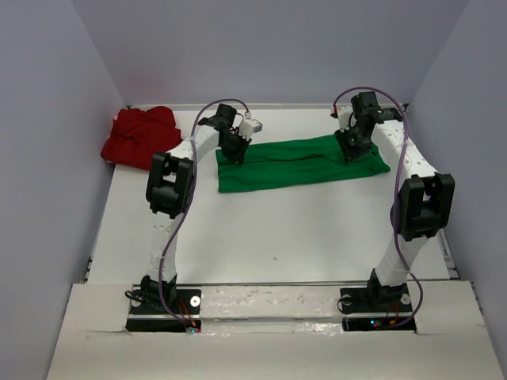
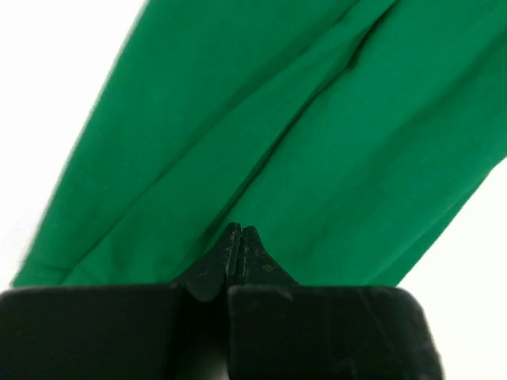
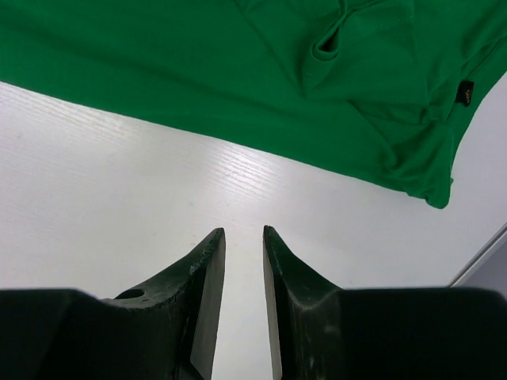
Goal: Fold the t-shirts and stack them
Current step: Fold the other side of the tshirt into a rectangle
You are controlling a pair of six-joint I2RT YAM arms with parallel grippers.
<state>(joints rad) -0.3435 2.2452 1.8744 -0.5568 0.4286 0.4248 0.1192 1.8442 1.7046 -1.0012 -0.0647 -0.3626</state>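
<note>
White table (image 1: 277, 229) is seen from above, walled on left, right and far sides. Green t-shirt (image 1: 301, 162) is laid flat as a long band across the far half of the table, running left to right, its right end a little farther back than its left. Long creases are seen along it in the left wrist view (image 2: 317, 142). Red t-shirt (image 1: 139, 136) is bunched in a heap at the far left corner, well apart from the green one and not touched by either arm. Left arm (image 1: 170, 182) is reached from its near base to the left end of the green t-shirt. Right arm (image 1: 420, 202) is reached to the right end. Left gripper (image 1: 236, 154) is set at the far left edge of the green t-shirt. Its jaws are clenched tip to tip (image 2: 240, 232) against the cloth; whether any fabric is nipped cannot be told. Right gripper (image 1: 348, 150) is placed by the right end. Its jaws are parted by a narrow gap (image 3: 242, 231) and are released, with nothing held. Its tips are seen against bare table near the shirt's edge (image 3: 198, 71). A small dark label (image 3: 465, 93) is seen on the green t-shirt near its corner.
</note>
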